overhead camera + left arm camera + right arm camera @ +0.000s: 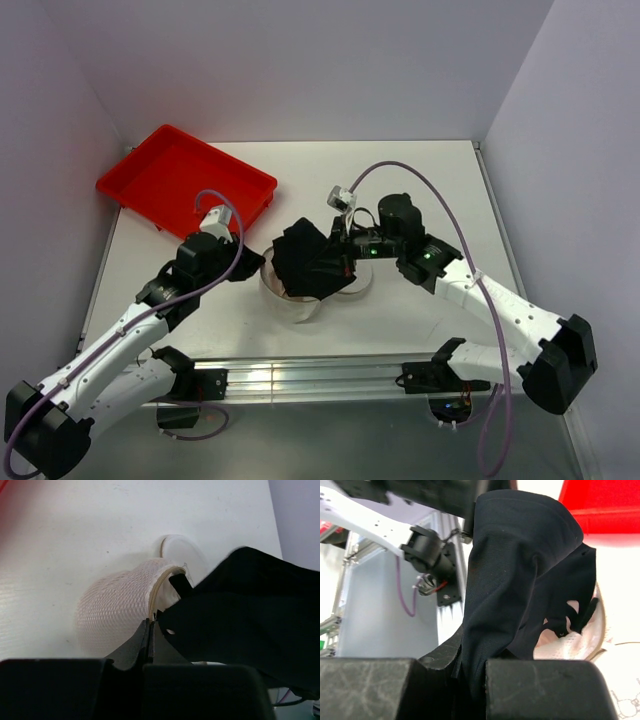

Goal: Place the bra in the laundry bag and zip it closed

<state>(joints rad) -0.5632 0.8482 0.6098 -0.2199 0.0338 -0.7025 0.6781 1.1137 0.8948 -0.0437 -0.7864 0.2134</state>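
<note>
The laundry bag (296, 300) is a small white mesh drum in the middle of the table, its opening facing up. My left gripper (258, 266) is shut on the bag's zipper rim; in the left wrist view its jaws (150, 628) pinch the mesh edge of the bag (112, 615). The black bra (312, 262) hangs over the bag's opening, partly inside. My right gripper (348, 262) is shut on the bra's right side; in the right wrist view the dark fabric (520, 575) runs down between the jaws (472, 672) above the bag (570, 645).
A red plastic tray (185, 180) stands at the back left, also in the right wrist view (605, 505). A white round flap (180, 550) of the bag lies on the table to the right of it. Walls close in on three sides.
</note>
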